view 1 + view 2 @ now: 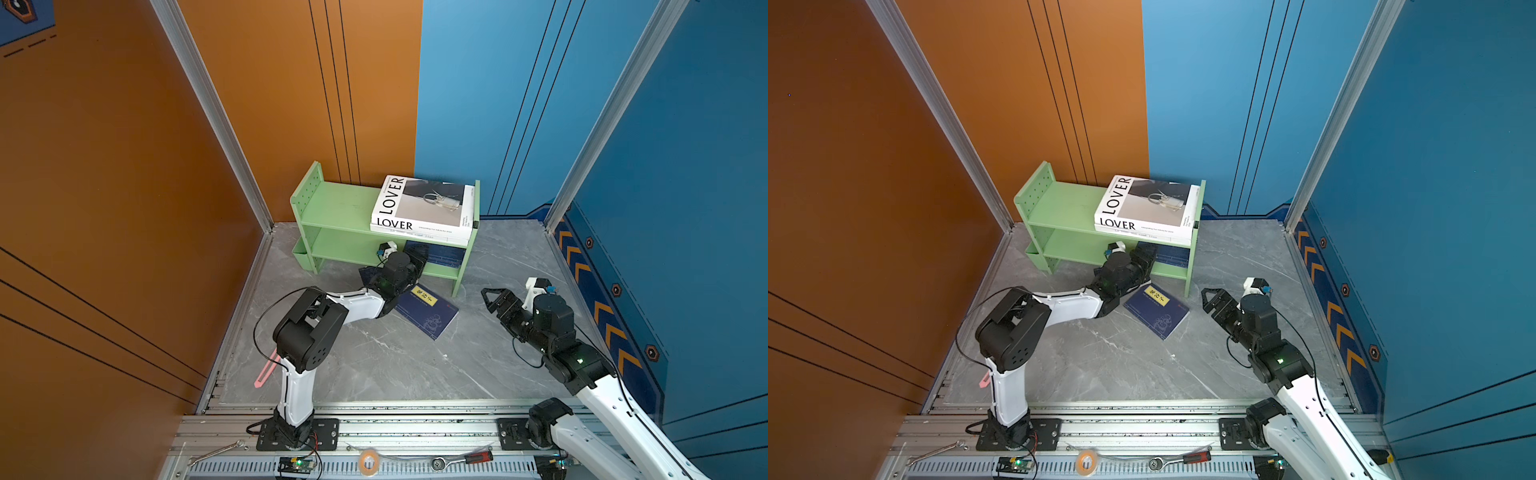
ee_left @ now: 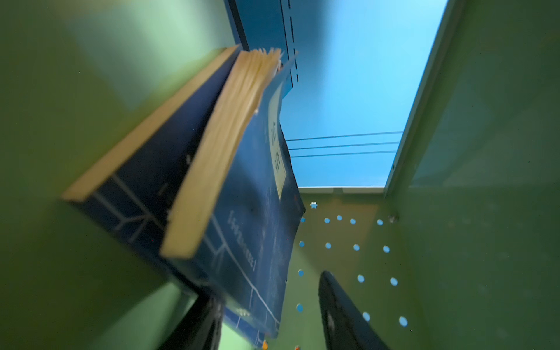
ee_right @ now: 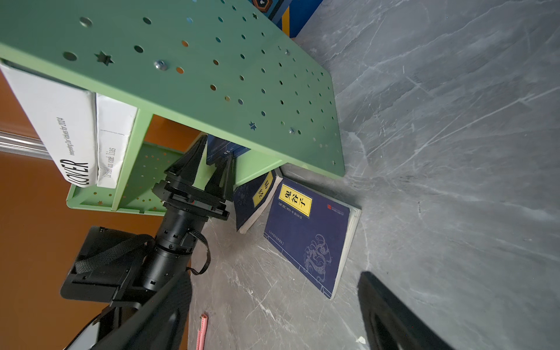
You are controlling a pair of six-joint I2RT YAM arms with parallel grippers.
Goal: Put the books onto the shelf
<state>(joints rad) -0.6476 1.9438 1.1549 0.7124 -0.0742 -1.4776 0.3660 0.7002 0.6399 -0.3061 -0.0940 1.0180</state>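
Well, the left end effector (image 3: 214, 148) is reaching into the lower tier of the light green shelf (image 1: 340, 208), at its right end. Its jaws stand apart: released, not pinching anything. In the left wrist view one finger (image 2: 342, 315) stands clear of the books. A navy book (image 2: 142, 181) lies against the tier board. A second navy book with a bowed cover (image 2: 251, 218) leans on it, yellow label at its far end, its near corner between the fingers. That view is blurred, so I cannot tell whether the other finger touches it.

Up top, the white LOVER book (image 1: 419, 203) lies flat on the right half of the upper tier, stacked on another white book (image 1: 419, 237).

Down on the grey marble desk (image 1: 395, 365), a navy book with a dragon drawing (image 1: 428, 311) lies flat, cover up, just in front of the shelf's right leg. In the right wrist view another navy book (image 3: 253, 203) lies flat beside it, near the left end effector.

Over on the right, the right end effector (image 1: 494, 297) hovers above the desk, well apart from the books, jaws spread wide and empty.
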